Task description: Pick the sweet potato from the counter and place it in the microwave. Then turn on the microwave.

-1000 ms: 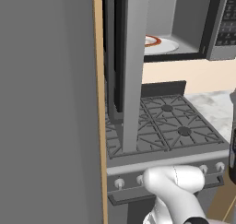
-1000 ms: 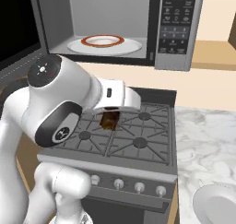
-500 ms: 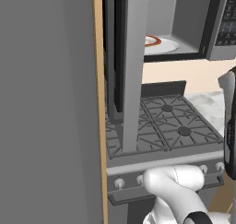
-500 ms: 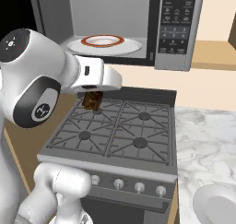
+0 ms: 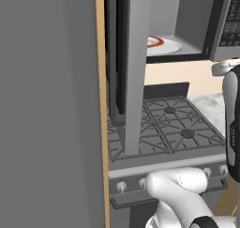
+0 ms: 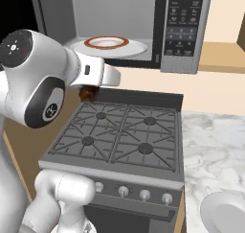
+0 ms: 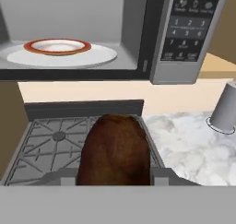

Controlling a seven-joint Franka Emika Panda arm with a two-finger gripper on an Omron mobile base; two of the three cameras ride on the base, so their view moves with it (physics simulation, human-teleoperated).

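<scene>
Gripper (image 6: 88, 94) clamps sweet potato (image 7: 115, 150), held above stove (image 6: 119, 136) for clearance; microwave (image 7: 152, 34) open at 12 o'clock, ready for insertion.

White arm raised and bent, tool (image 6: 89, 94) clamped on a held lump, pointing forward.

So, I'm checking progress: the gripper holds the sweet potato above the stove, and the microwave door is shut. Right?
Not quite: the microwave door is open, as the right base view shows, with its white plate in plain sight. The rest stands: the gripper holds the sweet potato above the stove.
</scene>
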